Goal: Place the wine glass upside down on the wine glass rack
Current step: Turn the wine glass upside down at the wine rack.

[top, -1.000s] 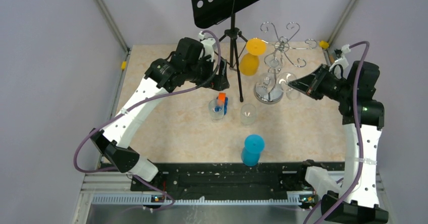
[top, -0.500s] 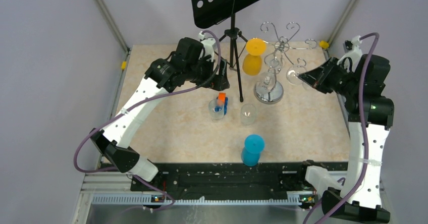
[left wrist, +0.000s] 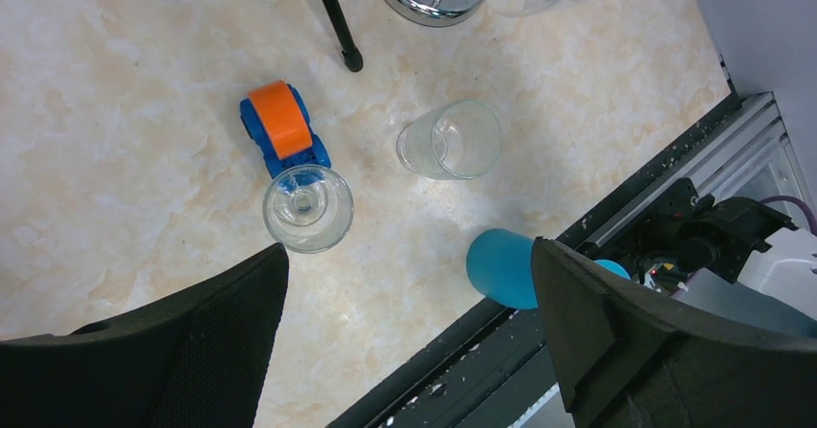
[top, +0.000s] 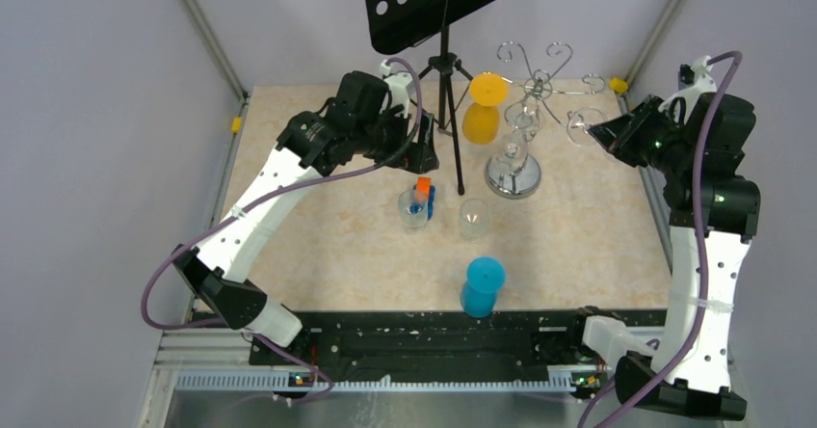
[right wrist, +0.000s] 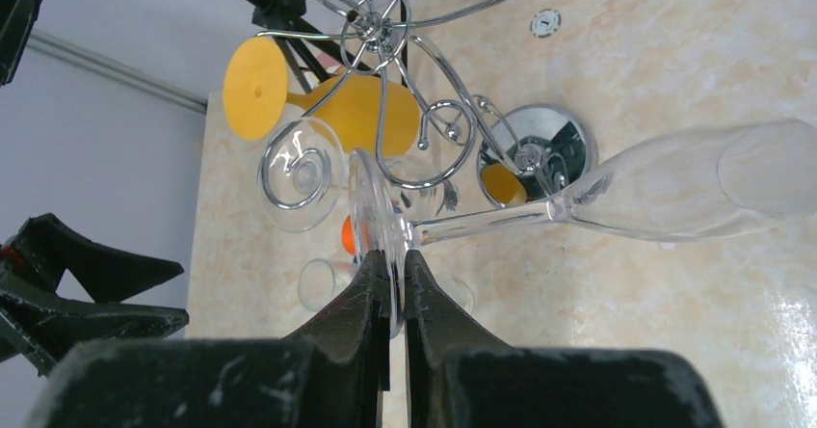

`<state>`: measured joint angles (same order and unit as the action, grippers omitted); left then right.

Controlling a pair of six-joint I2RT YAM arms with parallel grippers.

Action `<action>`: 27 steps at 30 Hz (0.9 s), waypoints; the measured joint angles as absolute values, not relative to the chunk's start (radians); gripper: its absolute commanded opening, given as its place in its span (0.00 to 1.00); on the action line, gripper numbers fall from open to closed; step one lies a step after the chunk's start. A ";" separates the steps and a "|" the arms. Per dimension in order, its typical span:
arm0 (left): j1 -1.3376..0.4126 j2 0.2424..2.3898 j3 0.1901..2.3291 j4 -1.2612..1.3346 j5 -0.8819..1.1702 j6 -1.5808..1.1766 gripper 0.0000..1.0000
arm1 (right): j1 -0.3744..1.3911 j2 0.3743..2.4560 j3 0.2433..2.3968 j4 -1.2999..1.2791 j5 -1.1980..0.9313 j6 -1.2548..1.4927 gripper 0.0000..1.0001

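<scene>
Fingers of your right gripper [right wrist: 389,254] are pressed together on the foot disc of the wine glass [right wrist: 674,192], which sits just beside a curled hook of the wine glass rack [top: 513,174]. From above, you can barely make out the clear glass. Your left gripper [left wrist: 409,250] hangs spread wide, its 2 fingers cropped by the frame, over the beige marbled table [top: 578,235]. Lilac walls [top: 96,110] surround it.

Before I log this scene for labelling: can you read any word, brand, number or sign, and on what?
No text can be read.
The small round disc on the table: marks too small to read.
The wine glass, the wine glass rack and the toy car: no lettering visible.
</scene>
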<state>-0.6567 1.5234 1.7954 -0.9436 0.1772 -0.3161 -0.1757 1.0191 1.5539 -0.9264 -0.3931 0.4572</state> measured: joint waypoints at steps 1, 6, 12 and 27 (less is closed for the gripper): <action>-0.657 1.524 1.795 -0.944 0.179 -0.316 0.98 | -0.176 1.023 1.554 -0.919 -0.388 0.464 0.00; -0.657 1.524 1.799 -0.944 0.190 -0.324 0.98 | -0.176 1.042 1.554 -0.888 -0.375 0.500 0.00; -0.657 1.524 1.801 -0.943 0.194 -0.338 0.98 | -0.176 1.048 1.544 -0.807 -0.364 0.545 0.00; -0.657 1.525 1.801 -0.881 0.252 -0.422 0.98 | -0.176 1.071 1.497 -0.660 -0.319 0.614 0.00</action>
